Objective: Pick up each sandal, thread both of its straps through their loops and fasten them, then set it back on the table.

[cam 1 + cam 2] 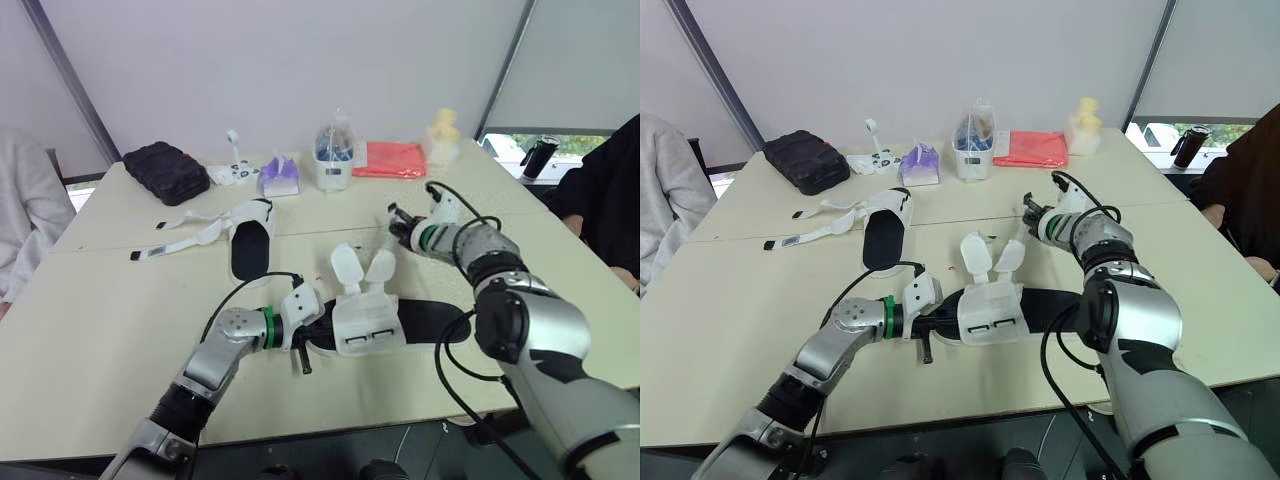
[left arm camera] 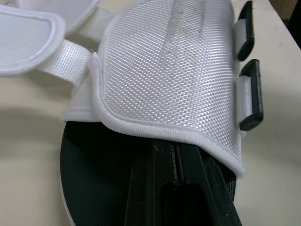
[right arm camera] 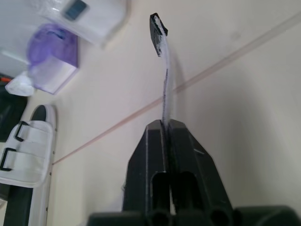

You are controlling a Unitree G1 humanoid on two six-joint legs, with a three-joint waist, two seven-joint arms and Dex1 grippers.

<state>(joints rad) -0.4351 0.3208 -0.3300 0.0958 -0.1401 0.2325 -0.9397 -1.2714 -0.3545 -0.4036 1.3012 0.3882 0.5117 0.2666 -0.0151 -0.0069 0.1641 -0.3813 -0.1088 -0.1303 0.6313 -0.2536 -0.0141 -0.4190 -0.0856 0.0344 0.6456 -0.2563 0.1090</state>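
Left gripper (image 1: 318, 335) jaws shut under sandal (image 1: 420, 322) upper; right gripper (image 1: 397, 226) jaws pinch strap (image 3: 164, 80). We see loops (image 2: 250, 94) on near side of upper.

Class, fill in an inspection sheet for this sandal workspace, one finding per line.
Surface: beige table, seam across.
Job's things: near sandal, straps unthreaded; far sandal, straps splayed.
Clutter: black pouch, purple tissue pack, clear container, red bag along far edge.
Grippers: left gripper shut, tips under near sandal's upper; right gripper pinching one strap.
Cables: black cables loop along both arms.
Surroundings: grey sleeve left, dark sleeve right; black bottle.
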